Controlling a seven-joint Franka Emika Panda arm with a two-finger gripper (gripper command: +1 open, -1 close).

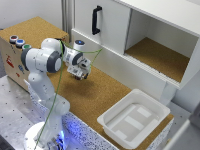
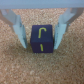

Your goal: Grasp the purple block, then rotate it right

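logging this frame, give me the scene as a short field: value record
gripper: open, fingers either side of the block, not yet closed on it
block: dark purple with yellow marks, on the cork surface between the fingers
arm: bent over the cork bench
tray: white, at the exterior view's right
buttons: round, coloured, on the box at the exterior view's left
cabinet: white, black handle, open compartment beside the door

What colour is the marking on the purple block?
Yellow-green, a hooked line on the purple block, seen best in the wrist view.
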